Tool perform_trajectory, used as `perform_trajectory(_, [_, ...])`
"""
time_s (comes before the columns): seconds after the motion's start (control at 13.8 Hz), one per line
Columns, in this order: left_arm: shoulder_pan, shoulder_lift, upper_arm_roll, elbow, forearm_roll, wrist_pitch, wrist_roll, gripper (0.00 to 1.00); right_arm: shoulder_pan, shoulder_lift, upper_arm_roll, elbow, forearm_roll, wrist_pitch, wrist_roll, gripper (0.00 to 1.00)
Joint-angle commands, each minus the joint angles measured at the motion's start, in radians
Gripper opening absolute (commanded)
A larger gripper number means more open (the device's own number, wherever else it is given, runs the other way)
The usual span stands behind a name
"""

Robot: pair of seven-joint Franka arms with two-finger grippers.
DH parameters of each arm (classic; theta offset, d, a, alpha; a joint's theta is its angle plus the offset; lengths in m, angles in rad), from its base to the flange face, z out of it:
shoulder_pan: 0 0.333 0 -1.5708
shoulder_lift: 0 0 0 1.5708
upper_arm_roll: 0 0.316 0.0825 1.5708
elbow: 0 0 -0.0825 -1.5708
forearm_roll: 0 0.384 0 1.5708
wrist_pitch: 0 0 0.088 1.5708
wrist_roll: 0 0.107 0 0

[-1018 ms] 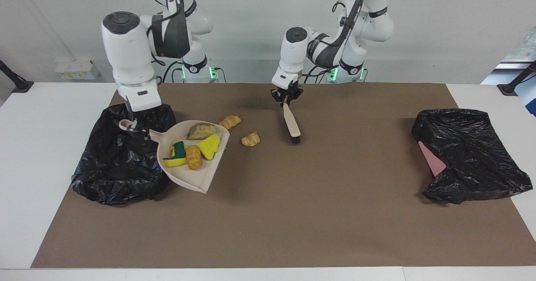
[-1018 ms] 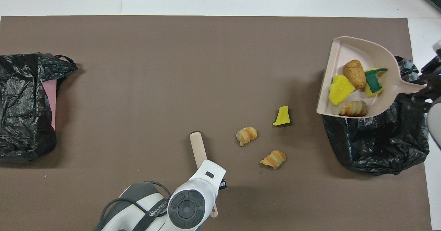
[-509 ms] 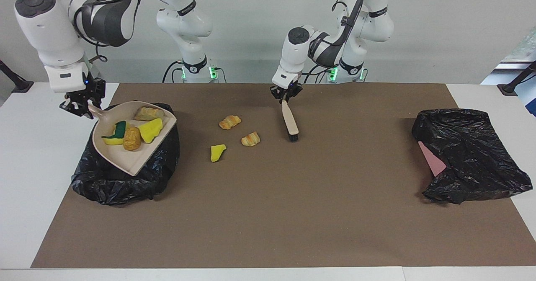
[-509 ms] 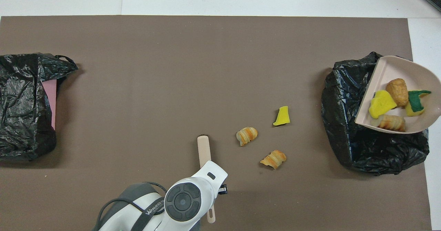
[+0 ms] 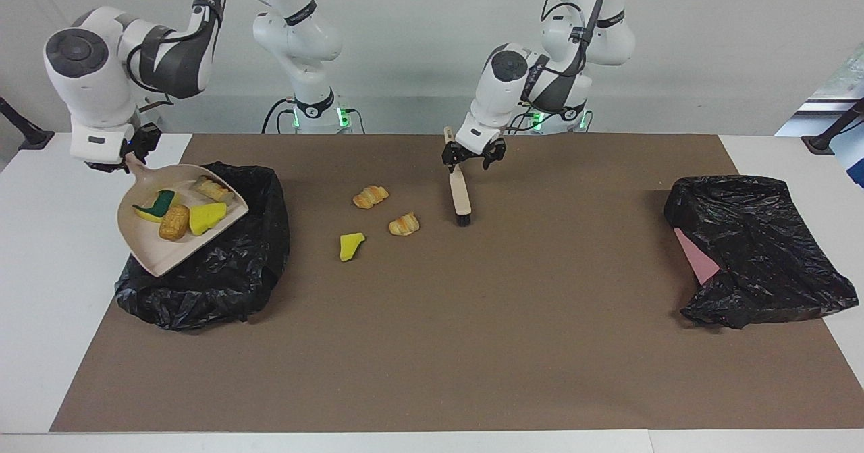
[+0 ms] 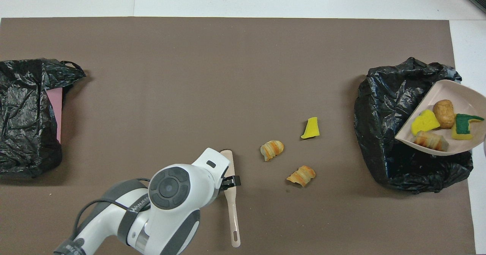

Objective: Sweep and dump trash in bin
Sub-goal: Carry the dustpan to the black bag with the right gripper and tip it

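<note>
The brush (image 5: 461, 193) lay flat on the brown mat (image 5: 472, 318), its long axis running toward and away from the robots, bristles at the end farther from them and the handle tip nearer. The left hand (image 5: 474, 157) hung just over it with its fingers spread, gripping nothing.

Three pieces of trash lay loose on the mat beside the brush, toward the right arm's end of the tabletop: two rolls (image 5: 370, 196) (image 5: 404, 224) and a yellow chunk (image 5: 351, 245) farthest from the robots.

The right hand (image 5: 128, 159) was clenched on the handle of the dustpan (image 5: 152, 254), held over the open black bag (image 5: 229, 277), mouth tipped down toward it. In the pan sat four pieces (image 5: 189, 213). Another black bag (image 5: 756, 250) lay at the left arm's end, with something pink (image 5: 696, 256) inside.
</note>
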Motion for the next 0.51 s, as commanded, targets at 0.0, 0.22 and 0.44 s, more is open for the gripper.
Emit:
perform_trajectory(0.0, [0.109, 0.028, -0.004, 0.069, 0.045, -0.030, 0.063, 1.00, 0.060, 0.045, 0.007, 0.076, -0.094, -0.100, 0.089, 0.00])
perform_trajectory(0.22, [0.227, 0.074, -0.003, 0.152, 0.053, -0.030, 0.097, 1.00, 0.124, 0.078, 0.008, 0.122, -0.188, -0.180, 0.155, 0.00])
perform_trajectory(0.44, [0.330, 0.124, -0.004, 0.251, 0.087, -0.047, 0.163, 1.00, 0.141, 0.078, 0.010, 0.125, -0.266, -0.191, 0.170, 0.00])
